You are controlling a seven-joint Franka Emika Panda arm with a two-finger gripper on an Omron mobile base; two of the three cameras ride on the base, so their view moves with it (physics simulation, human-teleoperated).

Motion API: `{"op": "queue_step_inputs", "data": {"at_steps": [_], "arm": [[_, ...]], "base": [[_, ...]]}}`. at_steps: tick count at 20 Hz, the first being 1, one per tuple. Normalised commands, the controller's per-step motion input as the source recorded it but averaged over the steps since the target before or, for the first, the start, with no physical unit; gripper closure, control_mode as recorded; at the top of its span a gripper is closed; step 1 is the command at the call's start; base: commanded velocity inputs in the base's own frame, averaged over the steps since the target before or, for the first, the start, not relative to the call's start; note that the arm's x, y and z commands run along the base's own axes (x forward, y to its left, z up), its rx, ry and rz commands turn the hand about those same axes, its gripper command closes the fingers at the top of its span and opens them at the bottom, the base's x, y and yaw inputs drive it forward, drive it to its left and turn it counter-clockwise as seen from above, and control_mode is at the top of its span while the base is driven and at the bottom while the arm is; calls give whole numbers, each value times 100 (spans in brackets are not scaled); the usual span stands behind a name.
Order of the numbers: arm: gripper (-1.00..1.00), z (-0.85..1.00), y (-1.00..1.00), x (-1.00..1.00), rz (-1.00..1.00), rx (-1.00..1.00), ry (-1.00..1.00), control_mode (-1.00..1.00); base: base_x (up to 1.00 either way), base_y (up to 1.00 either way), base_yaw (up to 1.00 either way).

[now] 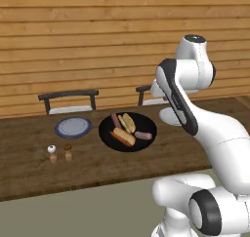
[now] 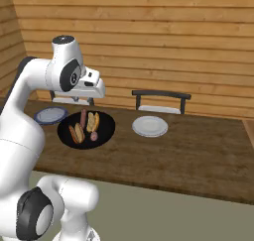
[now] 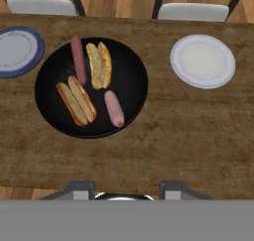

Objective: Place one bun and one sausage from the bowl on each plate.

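Two pincer (image 3: pixel 124 191) fingers spread, poised above table (image 3: pixel 188 131).

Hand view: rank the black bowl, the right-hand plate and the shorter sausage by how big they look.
1. black bowl
2. right-hand plate
3. shorter sausage
All lie flat on the table or in the bowl, so the order is clear.

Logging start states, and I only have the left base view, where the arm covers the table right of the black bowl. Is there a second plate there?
Observer: Yes. The second plate lies on the table right of the bowl, apart from it, with nothing on it.
Operator: I can't make out the gripper either. Is it holding anything?
Observer: No. In the hand view the gripper is open, its fingertips wide apart with nothing between them.
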Motion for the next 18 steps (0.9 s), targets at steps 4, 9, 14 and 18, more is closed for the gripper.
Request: {"op": "queue_step_inputs", "data": {"at_steps": [4,9,14,18], "arm": [[-100,0,0,0,0,0,0,100],[-100,0,0,0,0,0,0,100],[-100,0,0,0,0,0,0,100],[-100,0,0,0,0,0,0,100]], "base": [[-20,9,0],[-7,66,0],[46,18,-5],[74,-14,-2]]}}
